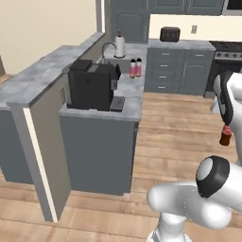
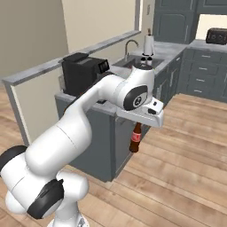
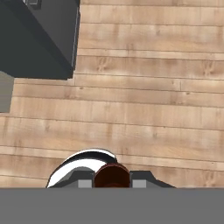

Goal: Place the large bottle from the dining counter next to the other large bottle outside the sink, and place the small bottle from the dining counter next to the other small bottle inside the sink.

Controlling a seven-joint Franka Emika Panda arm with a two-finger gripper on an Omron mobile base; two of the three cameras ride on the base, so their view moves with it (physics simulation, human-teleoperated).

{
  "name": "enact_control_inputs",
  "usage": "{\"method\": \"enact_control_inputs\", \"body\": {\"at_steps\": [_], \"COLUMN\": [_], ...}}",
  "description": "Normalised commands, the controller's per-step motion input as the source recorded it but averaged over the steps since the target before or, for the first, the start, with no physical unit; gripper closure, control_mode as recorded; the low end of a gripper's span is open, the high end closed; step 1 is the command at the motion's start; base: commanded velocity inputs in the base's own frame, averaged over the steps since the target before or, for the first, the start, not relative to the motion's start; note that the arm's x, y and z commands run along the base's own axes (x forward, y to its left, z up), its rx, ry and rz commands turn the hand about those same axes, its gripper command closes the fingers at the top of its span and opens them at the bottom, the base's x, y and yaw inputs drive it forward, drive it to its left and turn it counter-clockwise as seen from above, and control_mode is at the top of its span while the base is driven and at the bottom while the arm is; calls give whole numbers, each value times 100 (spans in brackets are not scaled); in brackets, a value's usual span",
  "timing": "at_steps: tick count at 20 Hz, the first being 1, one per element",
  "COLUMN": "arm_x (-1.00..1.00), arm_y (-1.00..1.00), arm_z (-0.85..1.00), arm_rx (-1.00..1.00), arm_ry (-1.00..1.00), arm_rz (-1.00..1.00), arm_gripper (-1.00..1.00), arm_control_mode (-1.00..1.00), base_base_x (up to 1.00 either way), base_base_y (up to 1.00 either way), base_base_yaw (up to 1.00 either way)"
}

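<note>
Over the wooden floor: the tool (image 2: 137,125) hangs clear of the bench (image 1: 130,101), well apart from the sink (image 1: 118,59).
Large bottles: two red ones (image 1: 135,68) stand together beside the sink, so this part looks done, though they are small in the picture.
Small bottle (image 2: 135,138): pinched by its neck in the tool, upright, above the floor.
Left: carry it to the sink and set it inside.

The small brown bottle (image 2: 135,139) hangs with its neck top hidden inside the claw (image 2: 138,123). The sink (image 1: 115,58) basin is largely blocked by the coffee machine (image 1: 92,84) in the left base view; it can be seen in the right base view.
</note>
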Motion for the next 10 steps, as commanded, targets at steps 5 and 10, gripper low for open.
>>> {"method": "enact_control_inputs", "body": {"at_steps": [5, 10], "arm_x": [0, 0], "arm_y": [0, 0], "arm_z": [0, 0], "arm_rx": [0, 0], "arm_ry": [0, 0], "arm_rz": [0, 0], "arm_gripper": [100, 100], "arm_control_mode": [100, 100], "base_base_x": [0, 0], "base_base_y": [0, 0], "base_base_yaw": [25, 25]}}
